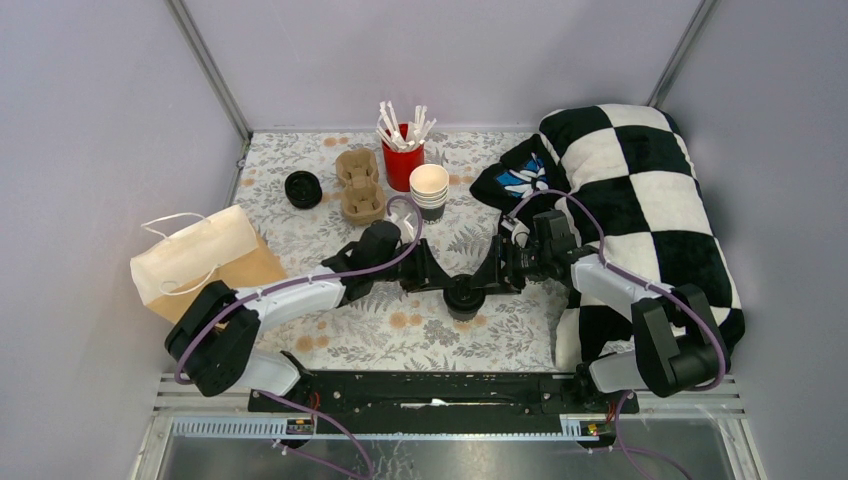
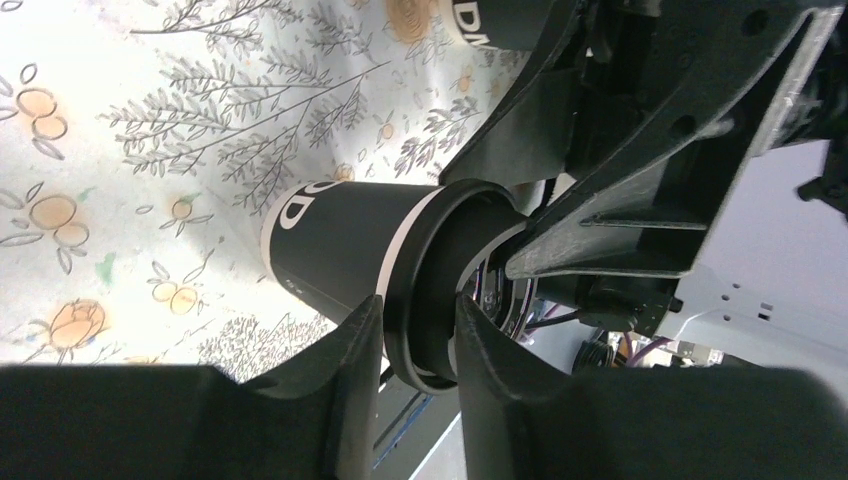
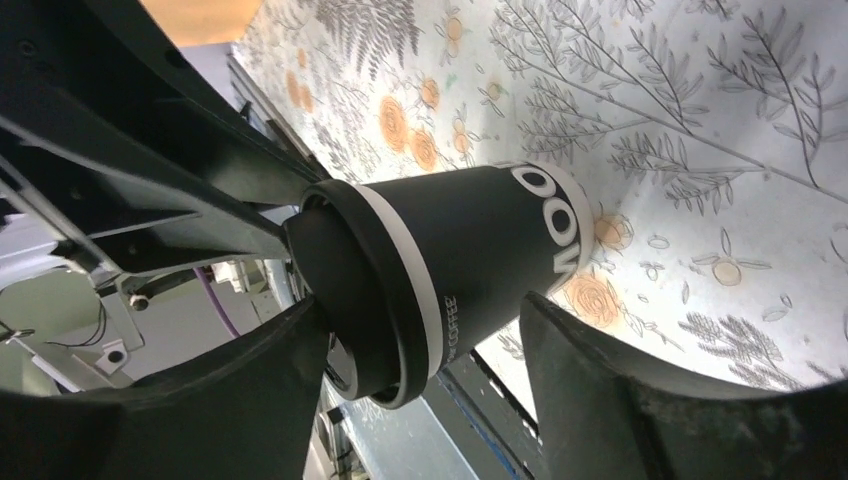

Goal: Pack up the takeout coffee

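**Table** [image 1: 400,330]: we log a floral cloth over the whole surface.

**Checkered cushion** [image 1: 640,190]: black and white, heaped along the 3 o'clock side, from the far corner to the near edge.

**Left arm** [image 1: 290,295]: based at 7 o'clock, it lies low and stretched toward the centre, with its wrist aimed at 3 o'clock.

**Right arm** [image 1: 620,285]: based at 5 o'clock, its elbow is folded over the cushion's edge and its forearm reaches toward 9 o'clock.

**Paper bag** [image 1: 200,255]: we list it at 9 o'clock, tipped over, handles showing.

**Cardboard cup carrier** [image 1: 360,185]: at 11 o'clock.

**Red cup** [image 1: 402,165]: at 12 o'clock, full of white sticks.

**Stack of cream cups** [image 1: 429,188]: just beside the red cup, on its 4 o'clock side.

**Takeout cup** [image 1: 463,296]: black, lidded and upright, just near of centre, between the two grippers.

**Loose black cup lid** [image 1: 303,189]: at 10 o'clock, beside the carrier, untouched.

**Left gripper** [image 2: 418,335]: its jaws are opening at the lid of the takeout cup, on the 9 o'clock side.

**Right gripper** [image 3: 420,305]: its jaws are spread astride the same cup. One finger is against the lid and the other stands clear of the cup wall.
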You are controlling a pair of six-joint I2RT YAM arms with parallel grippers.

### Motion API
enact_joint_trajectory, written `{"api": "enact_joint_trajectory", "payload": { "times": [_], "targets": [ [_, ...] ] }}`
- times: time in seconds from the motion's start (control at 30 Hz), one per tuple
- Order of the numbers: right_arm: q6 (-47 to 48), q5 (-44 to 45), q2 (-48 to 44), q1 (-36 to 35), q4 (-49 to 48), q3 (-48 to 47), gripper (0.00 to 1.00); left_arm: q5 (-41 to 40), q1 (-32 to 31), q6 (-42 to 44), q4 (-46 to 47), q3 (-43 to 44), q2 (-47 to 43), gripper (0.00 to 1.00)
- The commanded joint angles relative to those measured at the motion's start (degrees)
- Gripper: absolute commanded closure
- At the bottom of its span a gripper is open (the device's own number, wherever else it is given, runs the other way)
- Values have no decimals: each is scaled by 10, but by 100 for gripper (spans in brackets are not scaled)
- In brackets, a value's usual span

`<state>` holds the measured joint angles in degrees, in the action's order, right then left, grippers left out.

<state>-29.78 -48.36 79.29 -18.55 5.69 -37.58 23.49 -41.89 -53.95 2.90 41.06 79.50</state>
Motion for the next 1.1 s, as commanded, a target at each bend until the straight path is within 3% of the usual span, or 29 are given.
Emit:
{"api": "enact_joint_trajectory", "payload": {
  "times": [0.0,0.27,0.53,0.73,0.87,1.07],
  "targets": [
    [65,87,-11,1,138,-45,22,-55,2,61,-232,21,-7,61],
    [137,178,-54,-20,313,-166,5,-42,1,58,-250,97,-46,44],
    [135,400,-35,-201,390,-280,3,-32,1,60,-247,141,-80,29],
    [166,535,42,-299,450,-371,2,-145,1,66,-328,157,-160,23],
    [167,552,76,-333,456,-394,3,-229,3,56,-335,139,-244,19],
    [163,573,106,-355,456,-411,10,-254,3,53,-337,138,-275,18]
  ]
}}
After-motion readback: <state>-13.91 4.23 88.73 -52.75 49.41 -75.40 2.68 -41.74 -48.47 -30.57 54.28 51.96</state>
